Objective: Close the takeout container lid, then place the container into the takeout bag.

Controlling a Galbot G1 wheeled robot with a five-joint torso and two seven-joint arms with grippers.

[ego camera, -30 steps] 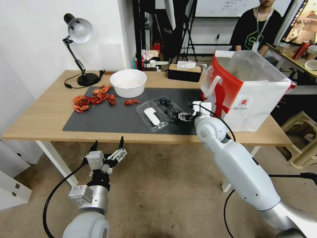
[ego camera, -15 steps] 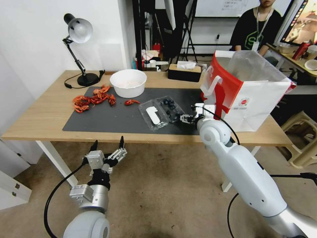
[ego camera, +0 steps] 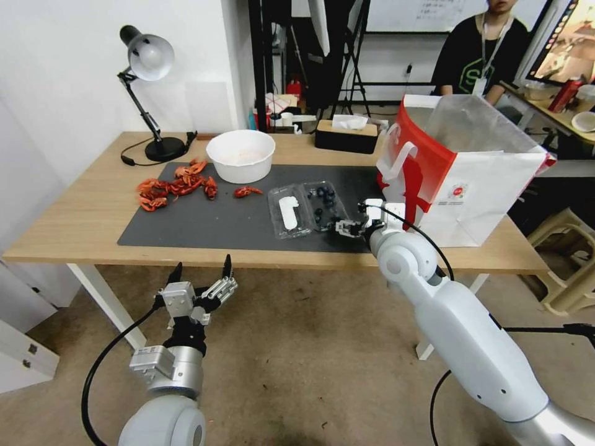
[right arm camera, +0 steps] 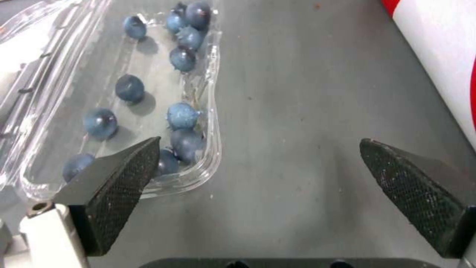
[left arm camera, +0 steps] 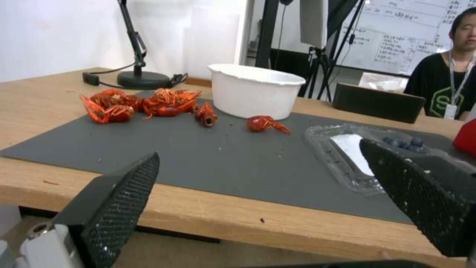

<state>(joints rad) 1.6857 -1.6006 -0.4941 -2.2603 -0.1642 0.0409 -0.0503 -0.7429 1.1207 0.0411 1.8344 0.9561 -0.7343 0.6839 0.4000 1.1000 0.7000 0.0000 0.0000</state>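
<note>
The left gripper (ego camera: 201,272) is held level in front of the tabletop's front edge, above table height, fingers spread, empty. The small clear plastic clamshell takeout container (ego camera: 305,209) lies open on the dark mat, long axis front-to-back. The right gripper (ego camera: 344,228), fingers apart, straddles its near right corner beside the red-and-white paper takeout bag (ego camera: 462,170).

takeout bag (ego camera: 471,179) interior hidden behind liner, its logo (ego camera: 457,191) too small to read

white wall (ego camera: 62,74), wooden table (ego camera: 74,217)
</note>
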